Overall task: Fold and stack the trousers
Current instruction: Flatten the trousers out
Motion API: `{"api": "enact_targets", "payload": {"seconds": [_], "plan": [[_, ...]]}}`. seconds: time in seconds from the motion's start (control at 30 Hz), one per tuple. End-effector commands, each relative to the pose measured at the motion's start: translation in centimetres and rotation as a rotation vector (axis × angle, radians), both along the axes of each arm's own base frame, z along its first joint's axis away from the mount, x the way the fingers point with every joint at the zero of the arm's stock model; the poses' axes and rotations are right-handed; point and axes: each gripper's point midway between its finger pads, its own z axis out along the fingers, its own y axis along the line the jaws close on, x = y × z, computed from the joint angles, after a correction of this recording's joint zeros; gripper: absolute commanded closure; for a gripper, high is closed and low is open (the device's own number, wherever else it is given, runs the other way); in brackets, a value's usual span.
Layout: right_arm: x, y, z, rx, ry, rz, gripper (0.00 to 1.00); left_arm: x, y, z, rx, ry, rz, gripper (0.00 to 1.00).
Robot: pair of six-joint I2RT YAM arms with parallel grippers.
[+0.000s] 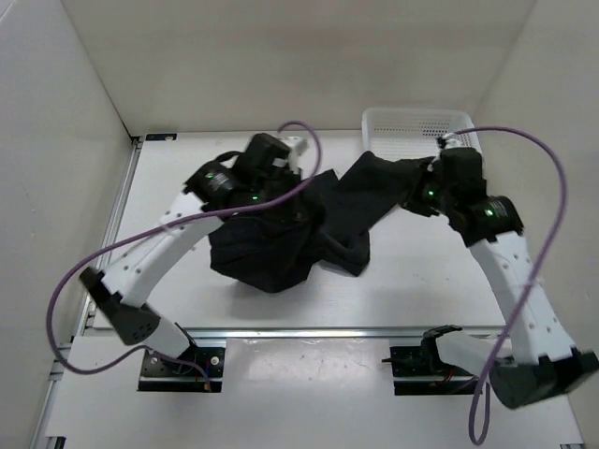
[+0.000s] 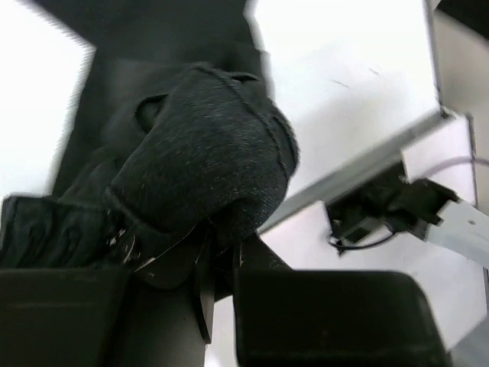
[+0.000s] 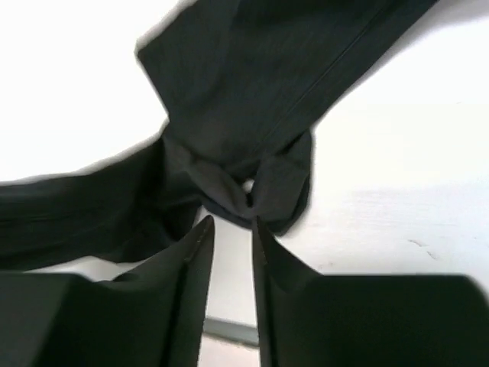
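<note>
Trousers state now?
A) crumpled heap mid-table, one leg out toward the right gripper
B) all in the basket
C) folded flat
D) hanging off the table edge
A: the black trousers lie bunched in the middle of the table, one leg running out to the right gripper.

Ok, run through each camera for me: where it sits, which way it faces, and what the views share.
Top external: fixed above and behind the bases, looking down across the table; left arm and right arm both show, with trousers and basket.
Left wrist: on the left arm, looking along its jaws, shut on a bunch of the trousers.
Right wrist: on the right arm, looking down past its parted jaws at the trousers on the table.
Shared: all three see the trousers and the white table.
</note>
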Motion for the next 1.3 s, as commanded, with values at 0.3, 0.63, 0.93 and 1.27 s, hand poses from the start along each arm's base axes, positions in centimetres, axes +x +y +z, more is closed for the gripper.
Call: {"api": "enact_targets", "payload": {"seconds": [0.3,0.63,0.93,1.27], "plan": [[-7.3,-11.1,5.5,-0.181,-0.169,-0.331,0.42,-1.3,-7.1,9.0,-0.160,-0.183,-0.129,0.00],[-9.7,-3.5,-2.2,0.017,0.056,-0.015,0.11,4.4,6.4,-3.0,-0.050,0.026,0.240,0.33],[-15.2,1.8,-6.3,-0.006,0.203,0.145,0.08,4.8,5.0,-12.2,0.052,0.212,0.231,0.02],[-19.8,3.0,-9.7,-0.150,0.344,0.058,0.18,5.3,2.0,-16.3,0.111,0.316,0.105,0.01]]}}
